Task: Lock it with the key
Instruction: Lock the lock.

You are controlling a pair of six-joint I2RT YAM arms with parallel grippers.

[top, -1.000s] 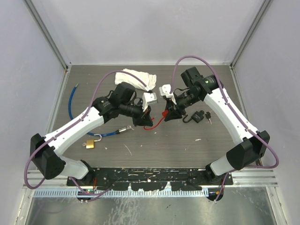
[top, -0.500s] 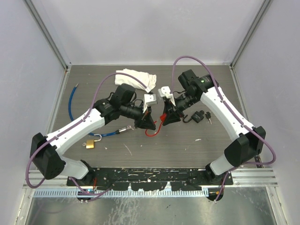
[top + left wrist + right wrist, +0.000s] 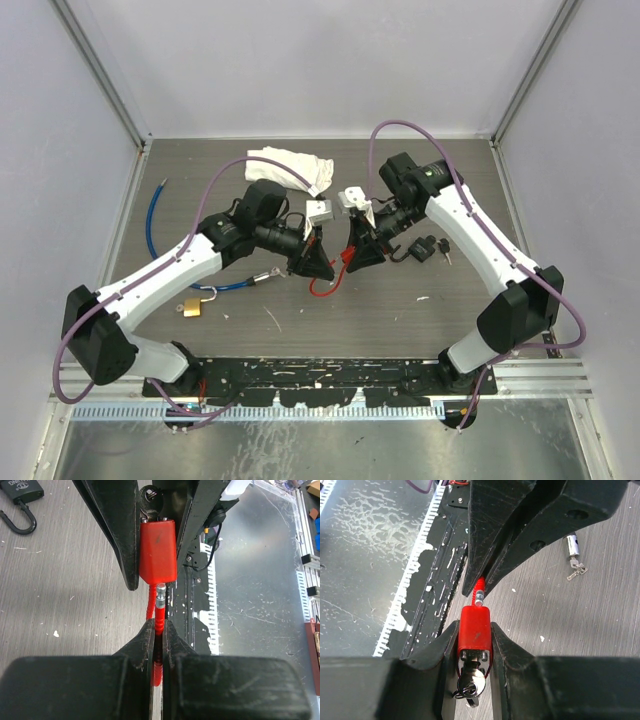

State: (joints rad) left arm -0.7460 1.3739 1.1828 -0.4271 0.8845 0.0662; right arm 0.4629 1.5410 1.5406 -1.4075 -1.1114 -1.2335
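Observation:
A red lock body [image 3: 474, 622] sits clamped between the fingers of my right gripper [image 3: 475, 630]. A silver key [image 3: 472, 682] on a ring is in its keyhole at the near end. My left gripper [image 3: 158, 625] is shut on the red cable [image 3: 158, 617] just behind its metal tip [image 3: 161, 596]. The tip points at the lock body [image 3: 157, 550] and reaches its end face; whether it has entered is unclear. From above, the two grippers [image 3: 318, 265] [image 3: 357, 250] face each other mid-table, and the cable's slack loop [image 3: 322, 288] hangs below them.
A black padlock [image 3: 425, 247] lies just right of the right gripper. A brass padlock [image 3: 192, 308] lies front left. A blue cable [image 3: 150, 215] runs along the left side, its silver lock end [image 3: 270, 277] near my left arm. A white cloth [image 3: 293, 165] lies at the back.
The two grippers have drawn a little closer together, the left one shifting right towards the lock body. The cable tip now stands at the lock body's end.

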